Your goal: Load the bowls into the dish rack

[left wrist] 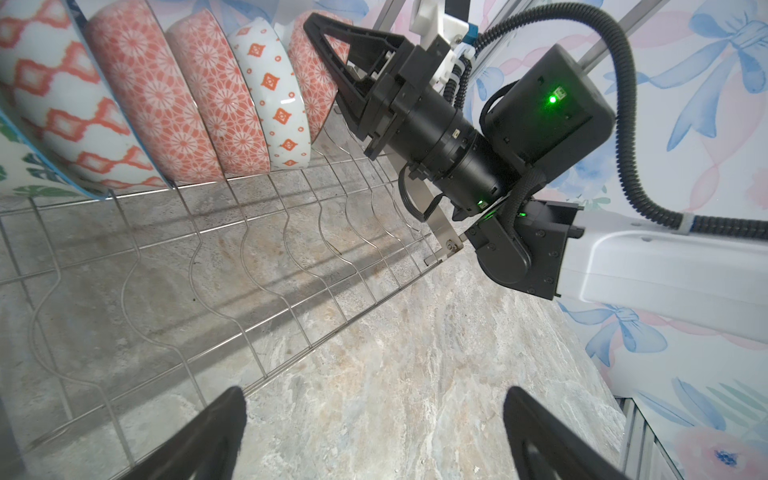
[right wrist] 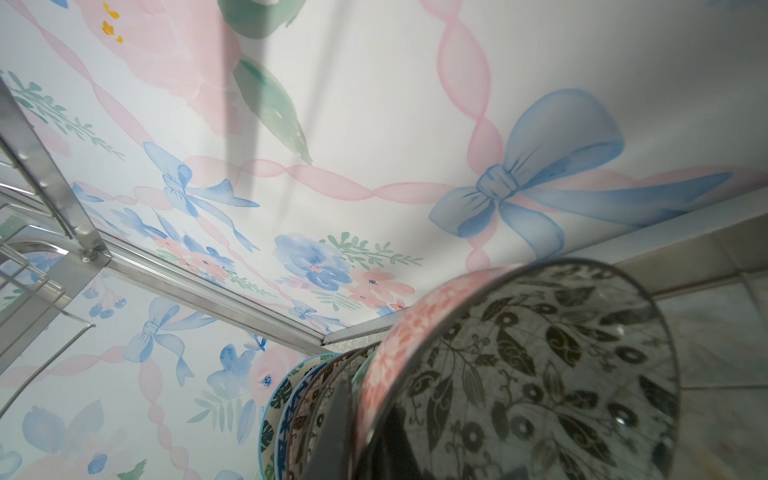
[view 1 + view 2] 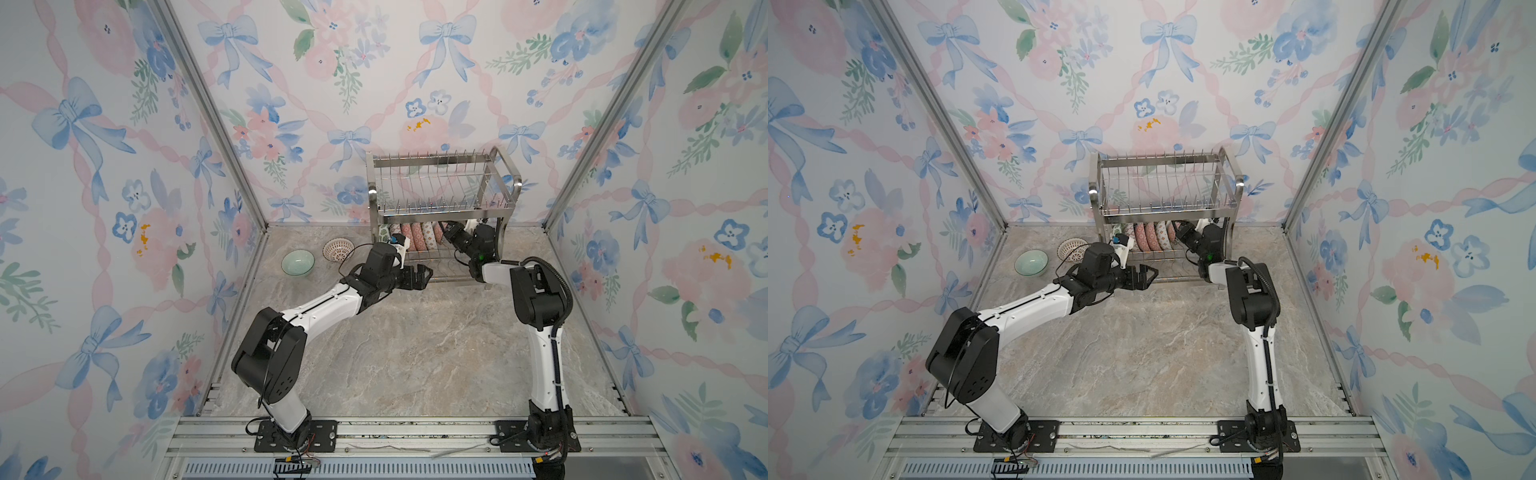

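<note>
Two bowls sit on the grey marble-look table (image 3: 415, 353) at the left. One is a plain pale green ceramic bowl (image 3: 297, 262), upright. Just beside it, toward the rack, a white bowl with a red lattice inside (image 3: 338, 250) sits upright.

Next along, the left hand (image 3: 424, 277) hangs well above the table, fingers wide apart and nothing between them. It is at the front edge of the tall two-tier stainless-steel wire dish rack (image 3: 440, 164).

The rack's upper tier holds nothing. On the lower tier a row of patterned bowls (image 1: 187, 95) stands on edge between the wires, a green-leaf one at the left end, then reds and pinks.

At the right end of that row, the right hand (image 3: 448, 229) is clamped on the rim of a pink-outside bowl with a dark leaf pattern inside (image 2: 540, 374). The bowl is on edge, close against its neighbour. Whether it has settled into the wires cannot be told.

The job looks well past halfway. Most bowls are racked, one is being placed, and the two on the table remain, nearest the free left hand.
</note>
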`<move>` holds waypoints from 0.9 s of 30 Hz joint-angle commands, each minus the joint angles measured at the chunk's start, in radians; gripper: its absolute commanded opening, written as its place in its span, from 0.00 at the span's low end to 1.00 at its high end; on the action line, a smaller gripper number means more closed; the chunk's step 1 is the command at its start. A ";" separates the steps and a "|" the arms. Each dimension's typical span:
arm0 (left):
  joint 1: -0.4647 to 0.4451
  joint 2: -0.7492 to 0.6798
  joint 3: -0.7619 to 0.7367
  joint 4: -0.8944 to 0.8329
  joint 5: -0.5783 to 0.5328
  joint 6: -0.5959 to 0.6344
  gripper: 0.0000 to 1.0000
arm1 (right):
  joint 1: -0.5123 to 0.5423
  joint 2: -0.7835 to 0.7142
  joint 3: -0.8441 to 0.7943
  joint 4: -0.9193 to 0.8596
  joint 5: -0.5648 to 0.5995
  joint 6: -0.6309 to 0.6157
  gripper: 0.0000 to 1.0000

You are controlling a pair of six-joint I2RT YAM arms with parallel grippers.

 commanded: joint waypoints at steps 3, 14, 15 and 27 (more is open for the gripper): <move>0.005 0.015 0.027 -0.008 0.023 -0.011 0.98 | 0.007 0.029 0.048 0.118 -0.034 0.041 0.00; 0.007 0.010 0.029 -0.015 0.021 -0.009 0.98 | 0.004 0.046 0.049 0.118 -0.068 0.041 0.00; 0.006 0.013 0.030 -0.015 0.022 -0.010 0.98 | 0.005 0.043 0.049 0.112 -0.078 0.038 0.00; 0.008 0.017 0.030 -0.015 0.024 -0.013 0.98 | -0.031 0.024 0.033 0.010 -0.116 -0.024 0.01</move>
